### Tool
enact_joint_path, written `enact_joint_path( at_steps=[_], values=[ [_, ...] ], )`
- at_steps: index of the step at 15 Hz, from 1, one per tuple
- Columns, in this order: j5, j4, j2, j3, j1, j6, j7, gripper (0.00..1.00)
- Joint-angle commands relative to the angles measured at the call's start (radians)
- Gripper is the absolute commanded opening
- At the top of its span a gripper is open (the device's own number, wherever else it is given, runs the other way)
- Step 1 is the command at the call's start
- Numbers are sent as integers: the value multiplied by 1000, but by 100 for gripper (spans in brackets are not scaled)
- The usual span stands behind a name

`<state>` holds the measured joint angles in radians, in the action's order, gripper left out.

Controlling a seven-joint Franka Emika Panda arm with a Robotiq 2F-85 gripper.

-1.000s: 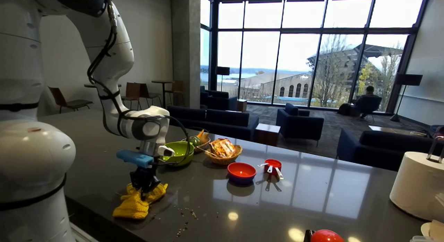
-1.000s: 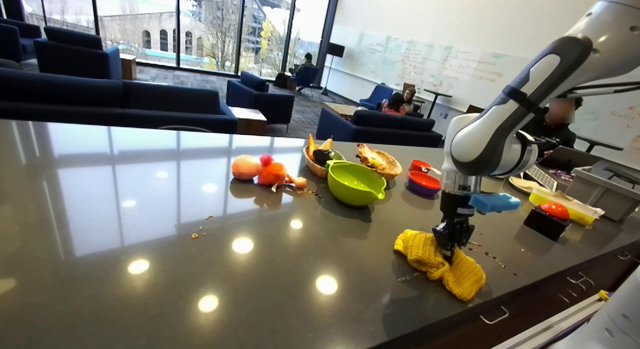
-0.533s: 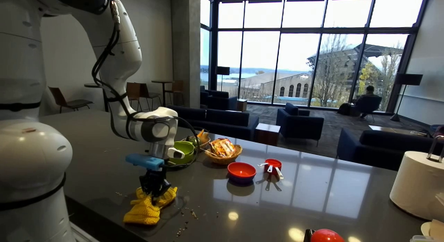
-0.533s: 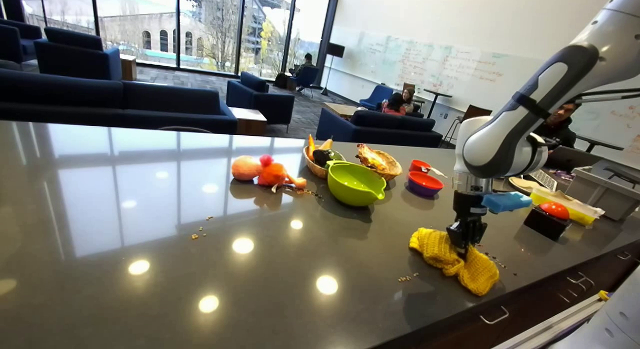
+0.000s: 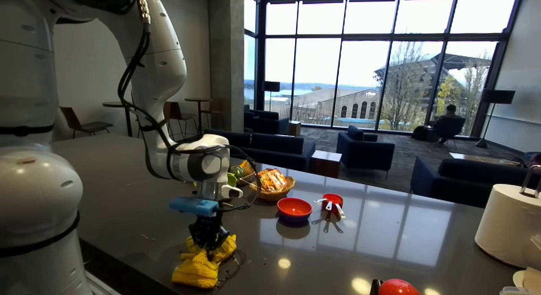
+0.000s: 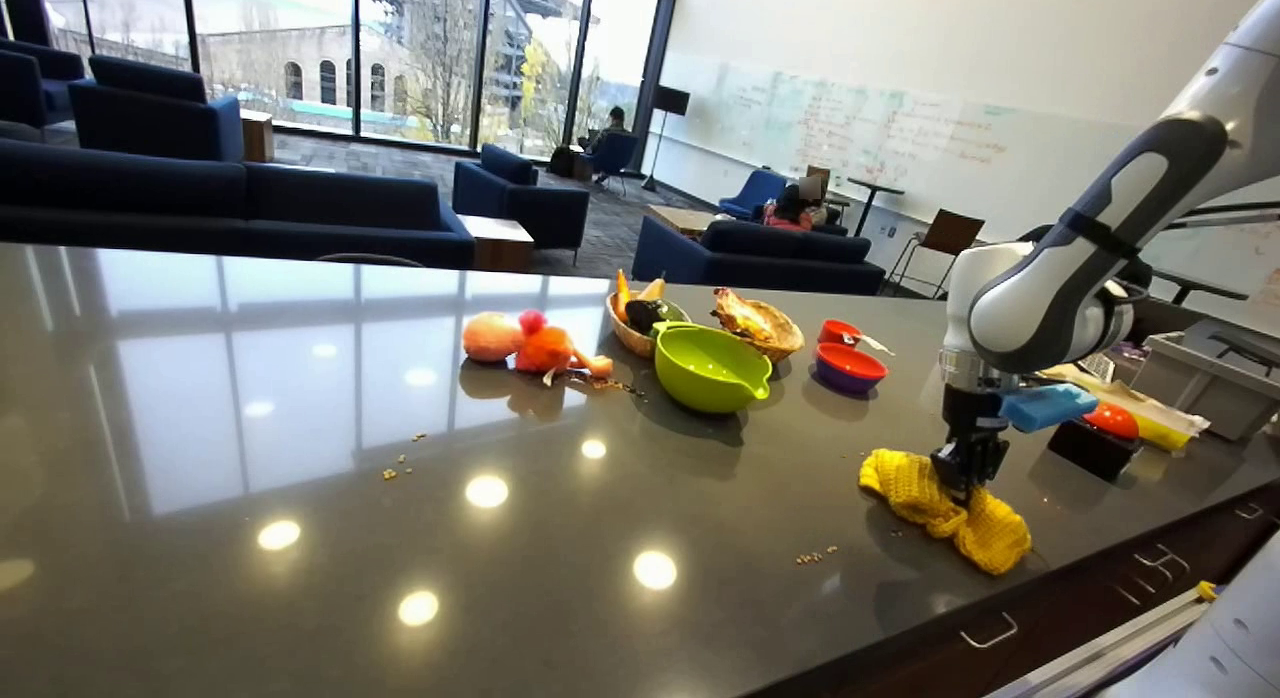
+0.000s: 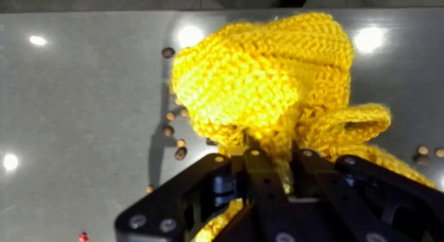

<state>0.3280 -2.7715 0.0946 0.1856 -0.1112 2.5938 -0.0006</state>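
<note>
Near the drawer-side edge of the table (image 6: 560, 598): one yellow knitted cloth (image 7: 267, 79), bunched at its middle, two lobes spread, apparently resting on the surface.

Jaws: narrow, pointing down, closed on a fold of the cloth.

Beside the cloth, wrist view: loose dark and tan bits (image 7: 168, 131), on both sides; one red bit (image 7: 83, 237), further off.

Farther along the same edge, in an exterior view: one tan cluster (image 6: 815, 556), apart from the cloth. Well apart, deeper into the table: one scattering of tan pieces (image 6: 395, 470).

Progress, by judgement: grip on the cloth, made; cloth placed among the bits, done; the work with it, seemingly partway, since bits lie loose around it and two groups lie away from it. Bits under the cloth, if any: hidden.

Toward the opposite edge: one red-and-purple bowl (image 5: 295, 219), upright; red measuring cups (image 5: 332, 200), just beside it, pale handles outward; one green bowl (image 6: 700, 393), upright; one basket of packets (image 5: 274, 196); one basket of produce (image 6: 625, 336); orange and pink pieces (image 6: 545, 350), near the baskets.

Past the cloth, toward the drawer-side edge: one black box (image 6: 1090, 453), topped by a red dome (image 6: 1112, 418).
</note>
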Motion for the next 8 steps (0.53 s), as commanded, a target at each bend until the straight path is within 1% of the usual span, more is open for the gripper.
enact_joint_path(
  at_steps=[1, 5, 8],
  values=[
    [166, -4, 16, 81, -49, 57, 78, 4],
    [366, -5, 16, 172, -90, 77, 186, 4],
    [434, -7, -7, 190, -111, 79, 232, 4]
  ],
)
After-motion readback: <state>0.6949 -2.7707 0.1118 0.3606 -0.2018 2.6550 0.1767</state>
